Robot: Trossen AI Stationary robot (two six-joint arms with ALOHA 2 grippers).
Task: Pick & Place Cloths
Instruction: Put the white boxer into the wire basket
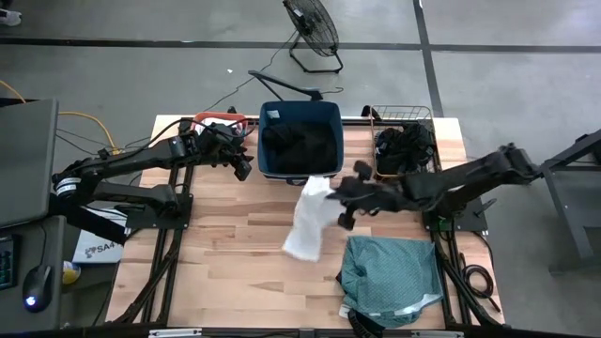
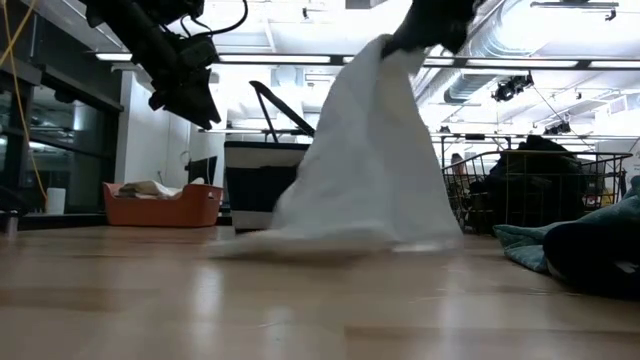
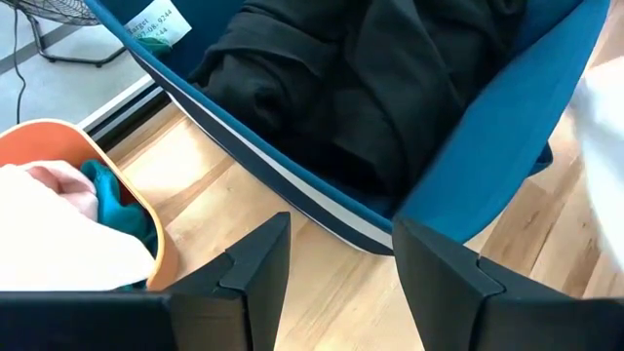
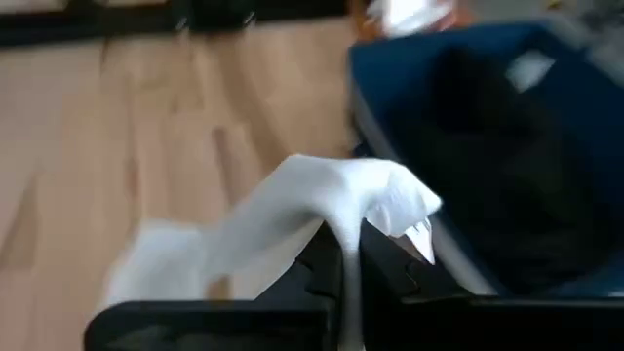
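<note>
Right gripper (image 1: 331, 194) is pinched tight on the upper end of a white cloth (image 1: 308, 223), just in front of the navy tub's (image 1: 336, 143) near rim. From that pinch the cloth hangs in a long drape, and its lower end rests on the counter (image 1: 235, 253) in front of the tub, as the low view shows. The right wrist view shows the fabric peaked between the two closed fingers, with the tub just beyond.

Left gripper (image 1: 240, 161) hovers beside the tub's left wall, fingers spread with nothing between them; it looks down on the orange basin (image 3: 117, 185), which holds pale and teal fabric. Black cloths (image 1: 302, 143) already fill the tub. A wire basket (image 1: 404, 117) on the tub's right holds more dark fabric, and a large teal-green cloth (image 1: 390, 277) lies on the counter well in front of the tub, toward the right.

I judge the step to be the lift of a pick: the white cloth is gripped but not yet clear of the counter. The next move calls for raising it until the trailing end comes free, then carrying it over a container's rim before letting go. The long tail could catch on that rim.
</note>
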